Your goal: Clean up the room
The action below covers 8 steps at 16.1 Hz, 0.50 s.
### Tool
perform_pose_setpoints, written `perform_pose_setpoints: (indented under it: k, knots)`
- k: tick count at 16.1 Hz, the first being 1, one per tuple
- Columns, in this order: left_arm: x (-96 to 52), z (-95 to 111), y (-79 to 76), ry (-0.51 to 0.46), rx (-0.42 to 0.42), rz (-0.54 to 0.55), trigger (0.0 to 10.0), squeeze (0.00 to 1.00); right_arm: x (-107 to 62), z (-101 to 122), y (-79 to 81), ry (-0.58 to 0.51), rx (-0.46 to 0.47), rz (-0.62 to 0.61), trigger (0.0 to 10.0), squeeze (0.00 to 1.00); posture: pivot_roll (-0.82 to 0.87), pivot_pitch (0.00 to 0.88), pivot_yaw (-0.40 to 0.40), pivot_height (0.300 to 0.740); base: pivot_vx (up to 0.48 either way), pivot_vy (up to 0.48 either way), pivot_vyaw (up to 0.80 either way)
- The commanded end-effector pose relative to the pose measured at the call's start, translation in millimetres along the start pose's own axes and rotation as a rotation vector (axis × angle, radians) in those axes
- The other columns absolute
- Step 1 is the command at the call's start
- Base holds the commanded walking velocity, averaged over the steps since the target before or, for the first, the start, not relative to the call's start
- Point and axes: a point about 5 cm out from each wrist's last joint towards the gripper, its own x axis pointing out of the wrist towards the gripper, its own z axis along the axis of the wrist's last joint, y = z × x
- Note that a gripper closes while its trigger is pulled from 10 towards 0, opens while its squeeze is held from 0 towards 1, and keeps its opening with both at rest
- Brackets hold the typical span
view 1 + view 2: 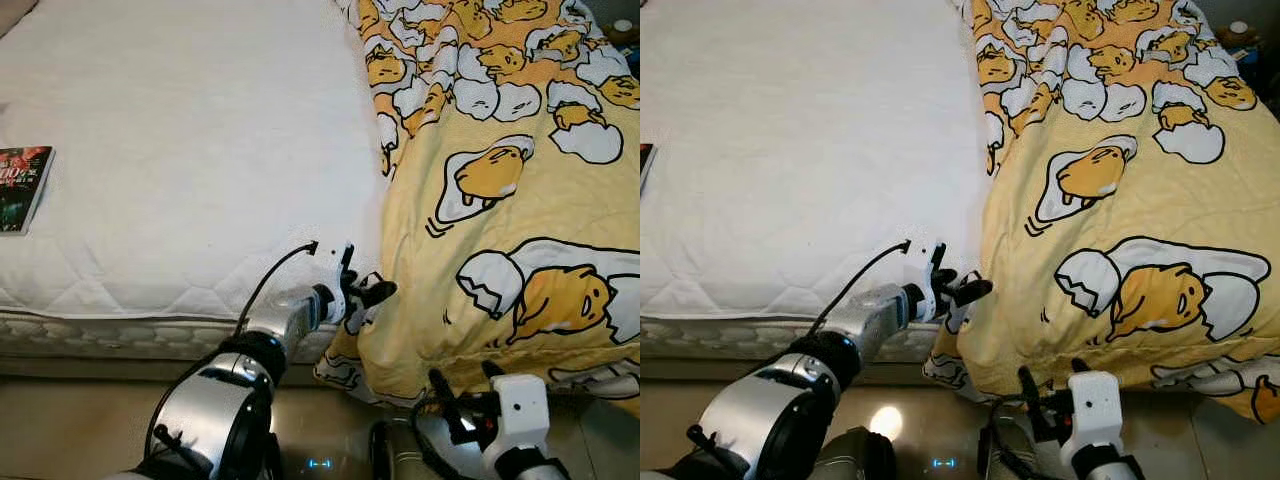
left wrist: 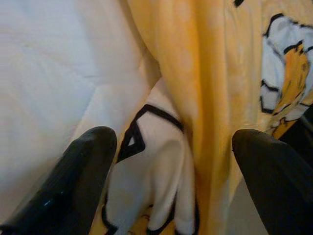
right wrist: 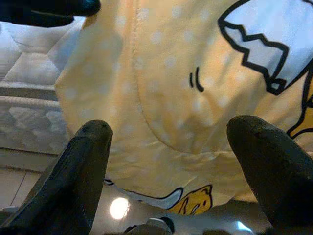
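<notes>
A yellow blanket (image 1: 500,200) printed with egg-character cartoons covers the right side of the white mattress (image 1: 180,150) and hangs over its front edge. My left gripper (image 1: 362,290) is open at the blanket's lower left corner, by the mattress edge, its fingers (image 2: 83,171) spread around a white-and-yellow fold (image 2: 156,161). My right gripper (image 1: 465,390) is open low down in front of the hanging blanket hem (image 3: 161,127), fingers (image 3: 83,166) apart with nothing between them.
A book (image 1: 20,185) with a dark red cover lies on the mattress at the far left. The quilted mattress side (image 1: 90,335) runs along the front. Glossy tiled floor (image 1: 60,430) lies below it.
</notes>
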Motion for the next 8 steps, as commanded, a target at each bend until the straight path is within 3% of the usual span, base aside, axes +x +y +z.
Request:
perform_pose_setpoints:
  k: [1, 3, 4, 6, 8]
  knots:
    - [28.1, -29.7, -76.1, 0.026, -0.084, -0.173, 10.0, 0.0, -2.1, 0.2, 3.0, 0.01, 0.001, 0.01, 10.0, 0.0, -0.2, 0.196, 0.04, 0.699, 0.0, 0.0, 0.0]
    - [29.0, -28.7, -80.9, -0.004, -0.077, -0.188, 10.0, 0.0, -3.1, -0.4, 5.2, 0.015, -0.004, 0.027, 10.0, 0.0, -0.2, 0.196, 0.04, 0.699, 0.0, 0.0, 0.0]
    - [29.9, -23.5, -85.1, -0.04, -0.032, -0.202, 10.0, 0.0, -3.1, -1.5, 4.7, 0.018, -0.005, 0.026, 10.0, 0.0, -0.2, 0.195, 0.043, 0.699, 0.0, 0.0, 0.0]
    - [26.7, -9.9, -88.3, -0.157, 0.171, -0.2, 10.0, 0.0, -0.5, -0.8, 4.2, 0.011, -0.005, 0.02, 10.0, 0.0, -0.19, 0.192, 0.045, 0.699, 0.0, 0.0, 0.0]
    - [14.2, 3.7, -85.8, -0.294, 0.294, -0.18, 10.0, 0.0, 3.8, 1.9, 4.9, -0.007, -0.001, 0.015, 10.0, 0.0, -0.17, 0.185, 0.051, 0.699, 0.0, 0.0, 0.0]
